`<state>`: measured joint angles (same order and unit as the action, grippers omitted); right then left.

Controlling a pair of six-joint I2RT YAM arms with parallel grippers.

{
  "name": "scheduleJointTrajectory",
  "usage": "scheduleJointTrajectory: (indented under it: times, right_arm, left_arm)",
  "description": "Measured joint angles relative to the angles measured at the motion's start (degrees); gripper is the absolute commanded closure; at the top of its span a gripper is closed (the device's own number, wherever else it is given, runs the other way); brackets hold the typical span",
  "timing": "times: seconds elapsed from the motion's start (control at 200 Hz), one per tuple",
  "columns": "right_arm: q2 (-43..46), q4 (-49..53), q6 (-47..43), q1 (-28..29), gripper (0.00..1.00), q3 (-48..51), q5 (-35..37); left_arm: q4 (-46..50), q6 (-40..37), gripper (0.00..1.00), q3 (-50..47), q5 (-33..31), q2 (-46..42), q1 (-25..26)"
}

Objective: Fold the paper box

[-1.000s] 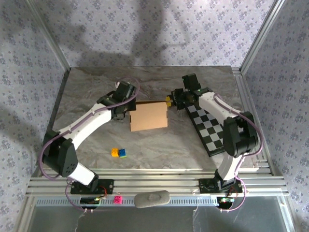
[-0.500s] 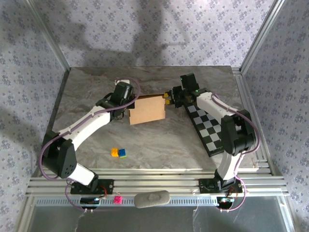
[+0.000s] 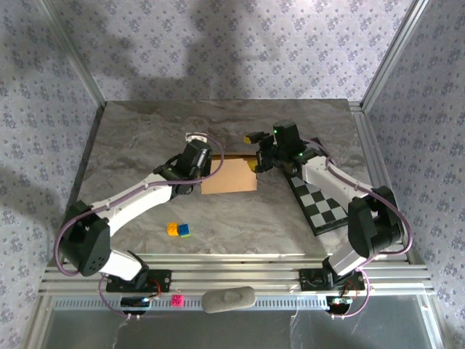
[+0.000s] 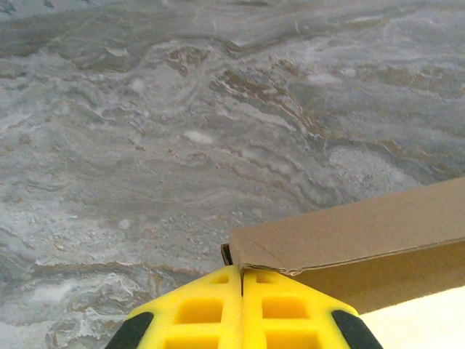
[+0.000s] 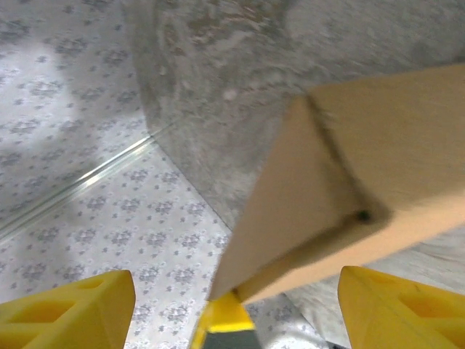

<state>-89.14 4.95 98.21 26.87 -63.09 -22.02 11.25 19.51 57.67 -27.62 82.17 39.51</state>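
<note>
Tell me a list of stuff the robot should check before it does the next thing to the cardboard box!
1. Left jaws shut at the left end of the paper box: ok.
2. Left jaws really pinching cardboard: cannot tell.
3. Right jaws open, holding nothing: ok.
4. Box's right corner sits between the right fingers: ok.
5. Checkerboard apart from the box: ok.
6. Coloured blocks away from the box, nearer the arm bases: ok.
</note>
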Motion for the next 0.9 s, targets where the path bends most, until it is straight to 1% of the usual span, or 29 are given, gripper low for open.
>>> scheduleJointTrajectory:
  times: [0.15, 0.285, 0.425, 0.545, 0.755, 0.9]
  right_arm:
    - [3.5, 0.4, 0.4, 0.8, 0.23, 2.6, 0.7]
    - [6.8, -2.0, 0.8, 1.3, 0.20, 6.5, 1.7]
    - [6.9, -6.9, 1.2, 2.3, 0.19, 10.5, 3.0]
    - [6.5, -9.7, 1.0, 2.7, 0.19, 10.9, 3.8]
    - [6.5, -13.6, 1.0, 5.0, 0.19, 13.2, 5.4]
    - [6.4, -14.5, 1.3, 6.3, 0.23, 16.5, 6.2]
  left_arm:
    - [-3.4, -0.4, 1.00, -1.7, -2.7, -1.2, 0.7]
    - [-8.8, -1.2, 1.00, -6.6, -4.3, -3.9, 2.8]
    - [-14.9, -1.5, 1.00, -13.6, -5.2, -6.8, 4.4]
    - [-18.7, -1.5, 1.00, -17.3, -5.9, -7.9, 5.0]
    - [-20.5, -1.4, 1.00, -19.2, -7.6, -9.0, 6.5]
    - [-20.0, -1.4, 1.00, -19.6, -8.0, -10.0, 7.5]
